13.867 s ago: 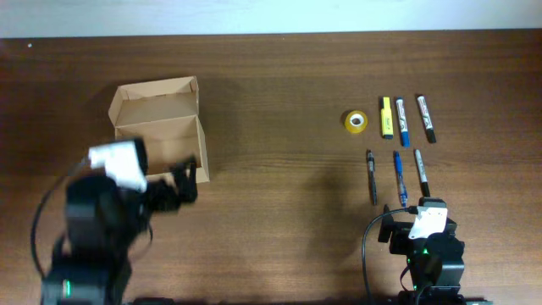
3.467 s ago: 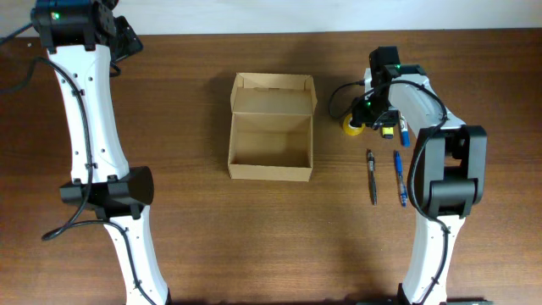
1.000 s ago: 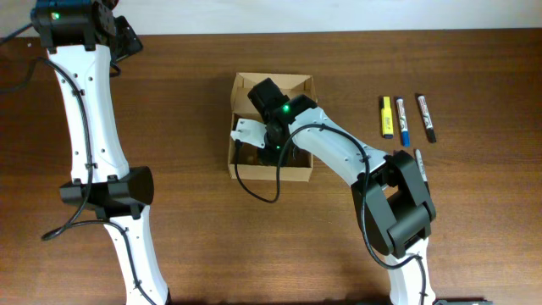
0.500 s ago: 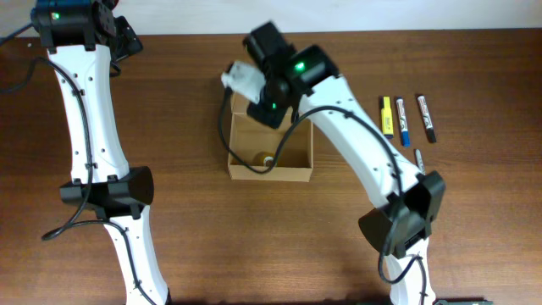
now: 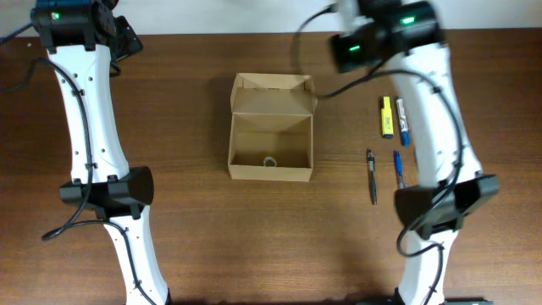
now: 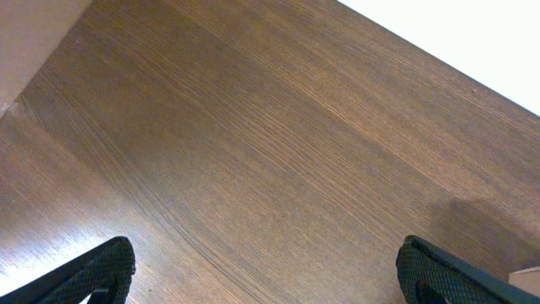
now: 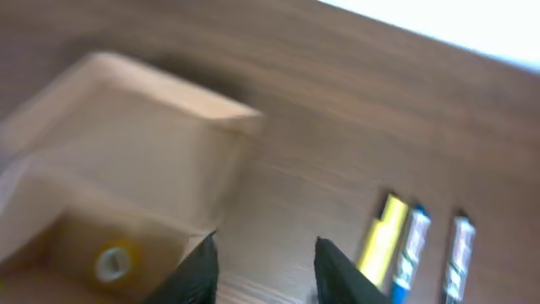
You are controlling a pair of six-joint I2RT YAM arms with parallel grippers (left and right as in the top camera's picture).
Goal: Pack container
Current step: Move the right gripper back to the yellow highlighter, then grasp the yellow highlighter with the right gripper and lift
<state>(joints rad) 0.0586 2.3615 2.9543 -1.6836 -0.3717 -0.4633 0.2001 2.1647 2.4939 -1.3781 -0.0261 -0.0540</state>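
Container sits mid table, open upward, flap lid toward the far edge, tape roll inside. Pens lie right. Left gripper gapes wide, right gripper is narrowly parted; both empty.

overhead: straight down, whole table | left wrist: close on tabletop | right wrist: oblique, shares container with overhead

Dark wood-grain table, pale strip beyond its far edge, soft sheen on the wood
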